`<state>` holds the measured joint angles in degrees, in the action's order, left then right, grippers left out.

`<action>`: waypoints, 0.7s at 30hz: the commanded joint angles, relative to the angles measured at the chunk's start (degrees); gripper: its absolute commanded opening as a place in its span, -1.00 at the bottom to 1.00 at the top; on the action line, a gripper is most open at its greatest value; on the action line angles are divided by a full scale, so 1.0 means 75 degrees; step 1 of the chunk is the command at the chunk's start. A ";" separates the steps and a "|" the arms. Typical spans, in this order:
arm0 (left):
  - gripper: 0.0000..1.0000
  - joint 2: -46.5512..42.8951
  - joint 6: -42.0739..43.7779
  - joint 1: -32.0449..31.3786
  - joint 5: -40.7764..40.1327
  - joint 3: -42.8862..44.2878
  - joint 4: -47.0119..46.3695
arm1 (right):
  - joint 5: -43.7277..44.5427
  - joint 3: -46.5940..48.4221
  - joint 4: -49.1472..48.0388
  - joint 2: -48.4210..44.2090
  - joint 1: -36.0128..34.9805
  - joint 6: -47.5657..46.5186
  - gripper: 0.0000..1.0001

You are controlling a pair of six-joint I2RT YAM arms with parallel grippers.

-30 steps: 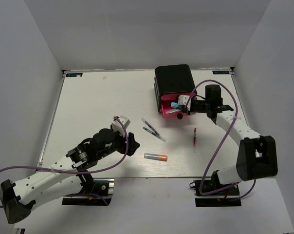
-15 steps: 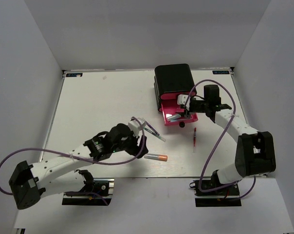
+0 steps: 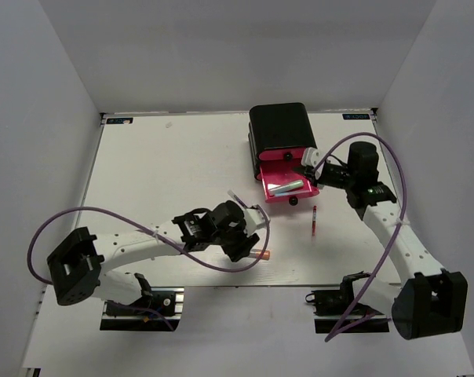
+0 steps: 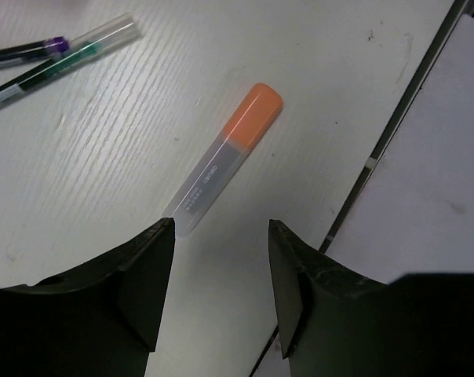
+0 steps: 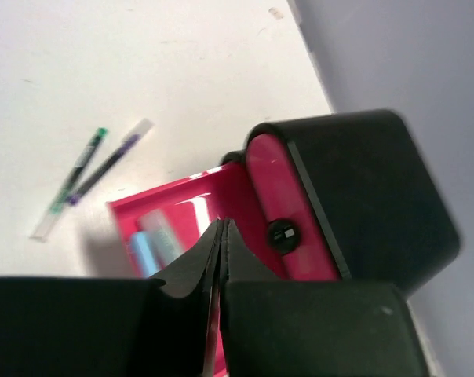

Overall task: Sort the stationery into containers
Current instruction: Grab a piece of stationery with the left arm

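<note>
The case (image 3: 278, 126) stands at the far edge, one drawer (image 3: 270, 174) pulled out to receive items. The right gripper (image 5: 219, 229) hangs by it, fingers pressed together, empty. The left gripper (image 4: 221, 228), spread wide, frames the marker (image 4: 225, 157) close to the near edge, probably for grasping.

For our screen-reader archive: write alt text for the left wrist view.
The left gripper, jaws open, hovers over a white table, with the grey marker with orange cap lying just ahead, its grey end close to the left finger. A purple pen and a green pen lie side by side at upper left.
</note>
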<state>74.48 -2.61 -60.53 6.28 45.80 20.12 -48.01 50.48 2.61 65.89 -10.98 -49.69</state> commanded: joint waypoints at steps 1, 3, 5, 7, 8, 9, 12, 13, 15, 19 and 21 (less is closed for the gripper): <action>0.26 0.0392 0.0711 -0.0376 -0.0191 0.0455 0.0013 | -0.0161 -0.0529 0.0588 -0.0581 0.0046 0.1033 -1.00; 0.34 0.0861 0.0898 -0.0518 -0.0438 0.0572 -0.0057 | -0.0115 -0.0869 0.0601 -0.1155 0.0081 0.1176 -0.74; 0.37 0.1363 0.1273 -0.0624 -0.0580 0.0876 -0.0058 | 0.0049 -0.1198 0.0647 -0.1647 0.0093 0.1434 -0.46; 0.44 0.1728 0.1612 -0.0706 -0.0580 0.1087 -0.0058 | 0.0166 -0.1351 0.0834 -0.1788 0.0140 0.1481 -0.28; 0.44 0.1927 0.1765 -0.0776 -0.0684 0.1228 0.0174 | 0.0225 -0.1502 0.0951 -0.1951 0.0163 0.1481 -0.22; 0.46 0.2115 0.2010 -0.0777 -0.0685 0.1531 0.0281 | 0.0237 -0.1562 0.0953 -0.2092 0.0187 0.1516 -0.16; 0.48 0.2701 0.2316 -0.0777 -0.0861 0.1920 0.0434 | 0.0272 -0.1726 0.1034 -0.2374 0.0257 0.1668 -0.09; 0.48 0.2807 0.2445 -0.0777 -0.0861 0.1990 0.0435 | 0.0284 -0.1819 0.0988 -0.2468 0.0281 0.1854 -0.09; 0.48 0.3112 0.2621 -0.0777 -0.0861 0.2201 0.0505 | 0.0284 -0.1879 0.0789 -0.2632 0.0362 0.2008 -0.06; 0.42 0.3592 0.2692 -0.0777 -0.0861 0.2284 0.0763 | 0.0214 -0.2113 0.0531 -0.2820 0.0433 0.2465 0.00; 0.24 0.3674 0.2692 -0.0777 -0.0931 0.2284 0.0763 | 0.0190 -0.2148 0.0449 -0.2902 0.0526 0.2582 0.00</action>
<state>101.84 15.64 -66.15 0.43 61.49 24.05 -46.24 34.94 8.71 45.30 -7.88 -33.80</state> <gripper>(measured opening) 0.640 0.498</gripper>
